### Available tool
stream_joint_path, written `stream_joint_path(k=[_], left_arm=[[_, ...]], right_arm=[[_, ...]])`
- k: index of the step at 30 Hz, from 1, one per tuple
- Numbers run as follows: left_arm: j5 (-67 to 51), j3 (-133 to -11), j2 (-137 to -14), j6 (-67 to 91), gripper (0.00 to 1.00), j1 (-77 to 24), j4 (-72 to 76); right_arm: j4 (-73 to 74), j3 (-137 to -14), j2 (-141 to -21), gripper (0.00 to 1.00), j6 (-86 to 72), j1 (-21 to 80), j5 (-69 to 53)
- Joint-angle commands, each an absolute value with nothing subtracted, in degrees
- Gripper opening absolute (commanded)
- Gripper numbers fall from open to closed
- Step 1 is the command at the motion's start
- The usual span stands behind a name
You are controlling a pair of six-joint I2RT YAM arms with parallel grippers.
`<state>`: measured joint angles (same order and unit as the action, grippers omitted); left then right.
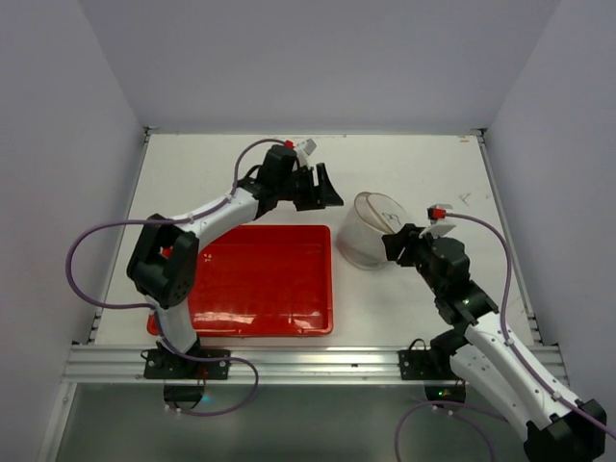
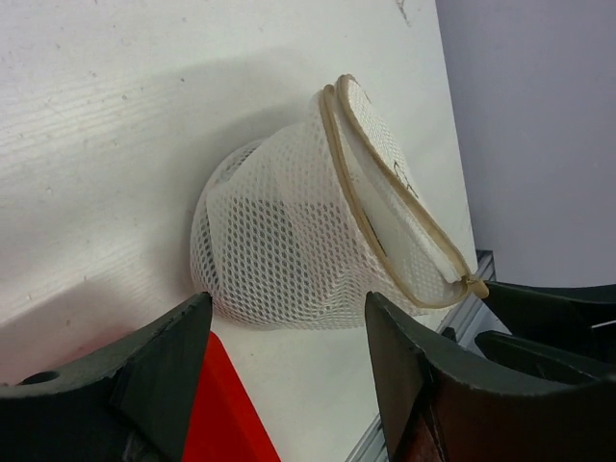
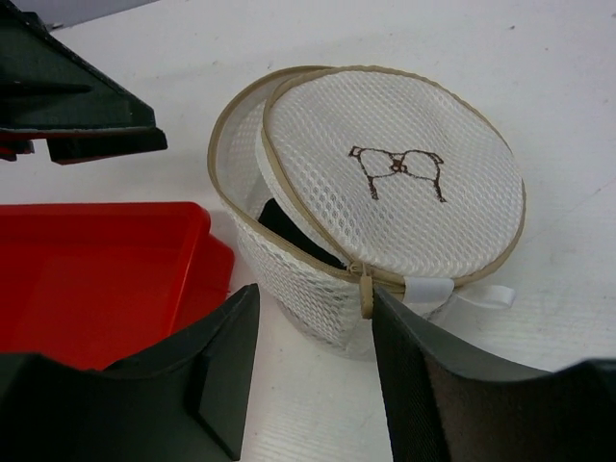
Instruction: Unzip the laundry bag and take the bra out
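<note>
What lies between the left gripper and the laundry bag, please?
Only bare table. In the top view the left gripper stands apart from the laundry bag; the left wrist view shows the same.

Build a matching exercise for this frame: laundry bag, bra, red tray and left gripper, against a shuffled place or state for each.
1 laundry bag
2 bra
3 red tray
4 left gripper

A dark fabric showing through the bag's open gap
B open, beyond the tray's far edge
C partly unzipped, standing on the white table
D left of the bag, toward the table's near edge

Pairs: 1-C, 2-A, 3-D, 4-B
</note>
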<state>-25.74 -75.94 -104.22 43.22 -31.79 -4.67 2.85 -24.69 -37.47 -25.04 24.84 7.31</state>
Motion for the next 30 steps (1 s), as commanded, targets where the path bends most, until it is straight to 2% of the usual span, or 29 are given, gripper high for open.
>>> stream_joint_path(k=[1,4,10,19,24,27,28,30], left_arm=[[-23.6,-81.6,-104.1,37.7,0.68,-33.5,-9.8],[-21.1,-85.8,-106.7,35.2,0.68,-34.5,-14.4],[-20.1,-88.9,-109.8,35.6,0.68,-35.3,-14.4],[-20.4,-90.3,-112.9,35.6,0.68,-37.7,-14.3],[-21.4,-90.6,-114.3,36.3,0.67,-38.3,-13.6],[-21.1,-90.4,-114.2,36.7,0.64,-38.6,-13.4],[-20.7,-89.8,-114.0,37.3,0.56,-38.8,-13.1],[-20.7,-89.3,-113.4,37.4,0.56,-39.0,-12.4]], right_arm=[[5.5,-26.8,-36.0,0.52,-27.8,24.9,6.2],[6.8,-30.5,-38.1,0.50,-27.7,24.9,6.1],[15.5,-39.0,-42.6,0.50,-26.4,24.9,11.5],[17.5,-39.4,-42.7,0.51,-26.2,24.9,12.1],[14.9,-42.4,-48.7,0.51,-23.7,24.8,12.5],[13.1,-46.0,-53.9,0.51,-22.1,24.9,12.5],[13.0,-49.6,-58.9,0.51,-20.1,24.8,13.4],[13.4,-50.5,-60.6,0.50,-19.6,24.7,13.8]])
